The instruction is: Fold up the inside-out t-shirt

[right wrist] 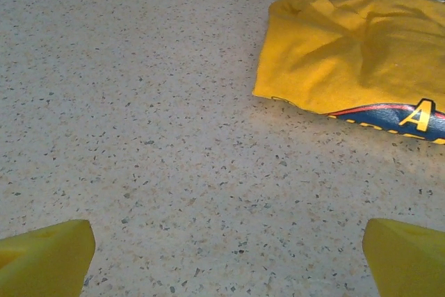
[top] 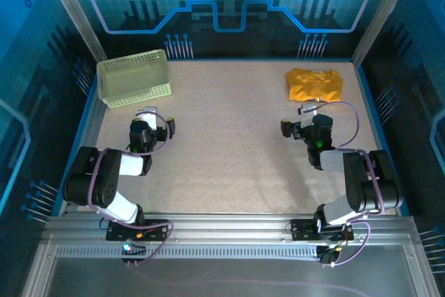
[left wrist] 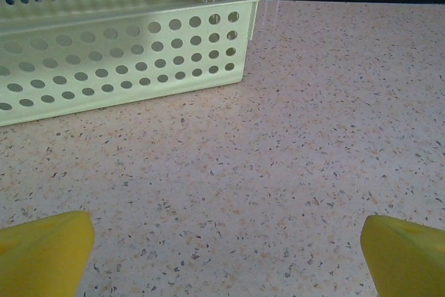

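Observation:
The inside-out t-shirt [top: 314,83] lies bunched in a mustard-yellow heap at the table's far right corner. In the right wrist view the t-shirt [right wrist: 348,46] fills the upper right, with a strip of dark blue and red print showing at its near edge. My right gripper [top: 297,120] hovers just in front of it, apart from the cloth. It is open, and bare table shows between its yellow fingertips [right wrist: 45,255]. On the left side of the table my left gripper [top: 156,123] is open too, and nothing lies between its yellow fingertips [left wrist: 42,252].
A pale green perforated basket [top: 134,78] stands at the far left; its corner [left wrist: 236,26] is just ahead of the left gripper. Speckled beige tabletop [top: 229,144] stretches between the arms. A blue rim edges the table.

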### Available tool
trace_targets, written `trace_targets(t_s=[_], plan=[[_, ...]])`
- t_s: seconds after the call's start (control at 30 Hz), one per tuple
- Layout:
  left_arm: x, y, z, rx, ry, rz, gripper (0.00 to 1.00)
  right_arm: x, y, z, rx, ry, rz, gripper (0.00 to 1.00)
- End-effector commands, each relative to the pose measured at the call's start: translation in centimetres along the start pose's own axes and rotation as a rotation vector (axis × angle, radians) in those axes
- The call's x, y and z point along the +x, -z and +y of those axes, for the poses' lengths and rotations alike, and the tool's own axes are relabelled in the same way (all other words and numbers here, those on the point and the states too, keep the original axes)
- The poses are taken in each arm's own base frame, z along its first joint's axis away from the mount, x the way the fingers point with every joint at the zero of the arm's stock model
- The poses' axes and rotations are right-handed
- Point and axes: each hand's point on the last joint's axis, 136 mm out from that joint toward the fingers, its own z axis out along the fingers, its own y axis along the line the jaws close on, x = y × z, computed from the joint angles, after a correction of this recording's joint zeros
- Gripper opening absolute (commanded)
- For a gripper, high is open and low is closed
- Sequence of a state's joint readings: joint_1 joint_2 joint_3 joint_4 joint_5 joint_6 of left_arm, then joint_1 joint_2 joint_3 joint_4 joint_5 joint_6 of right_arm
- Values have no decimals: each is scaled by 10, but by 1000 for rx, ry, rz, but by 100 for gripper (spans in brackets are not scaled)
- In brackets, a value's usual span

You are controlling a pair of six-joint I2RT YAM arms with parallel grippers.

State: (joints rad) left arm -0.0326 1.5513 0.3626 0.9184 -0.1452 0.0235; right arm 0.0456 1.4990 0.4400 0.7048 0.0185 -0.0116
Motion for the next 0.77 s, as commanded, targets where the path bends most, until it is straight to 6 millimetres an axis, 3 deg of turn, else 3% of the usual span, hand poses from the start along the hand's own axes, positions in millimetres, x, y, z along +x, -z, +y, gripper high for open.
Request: trace_targets(t_s=[0.0, 0.73], plan=[[-11, -2, 6, -24, 29, -34, 99, -7, -1, 1, 10, 10, -34, 100], [-10, -2, 6, -23, 29, -31, 99, -7, -1, 1, 5, 6, -35, 100]])
